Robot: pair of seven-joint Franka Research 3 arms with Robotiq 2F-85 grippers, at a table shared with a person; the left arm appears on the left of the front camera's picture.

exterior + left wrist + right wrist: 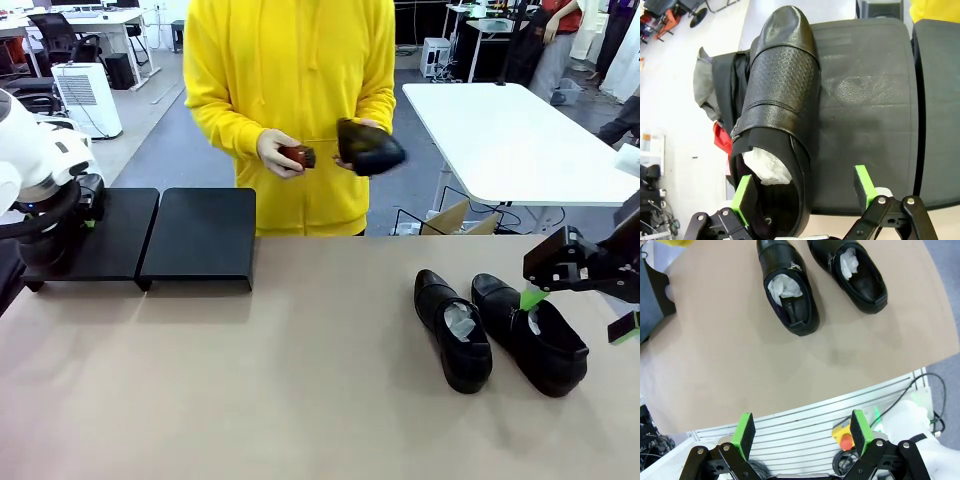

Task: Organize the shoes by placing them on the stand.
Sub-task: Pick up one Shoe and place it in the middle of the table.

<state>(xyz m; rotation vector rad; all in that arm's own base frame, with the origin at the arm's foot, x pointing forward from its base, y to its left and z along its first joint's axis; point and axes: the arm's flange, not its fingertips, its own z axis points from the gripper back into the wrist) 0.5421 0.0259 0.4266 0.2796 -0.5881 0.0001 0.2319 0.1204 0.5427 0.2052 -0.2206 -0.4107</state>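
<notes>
Shoe (777, 115) on stand (865, 115) below left hand (802, 185)

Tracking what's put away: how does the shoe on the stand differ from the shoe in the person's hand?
The shoe on the stand rests sole-down on a stand panel; the shoe in the person's hand is held in the air. The first shows white paper stuffing; none shows in the held one. The open left gripper hangs at the first's heel; a reddish-brown brush is beside the held one. Both are glossy black.
</notes>
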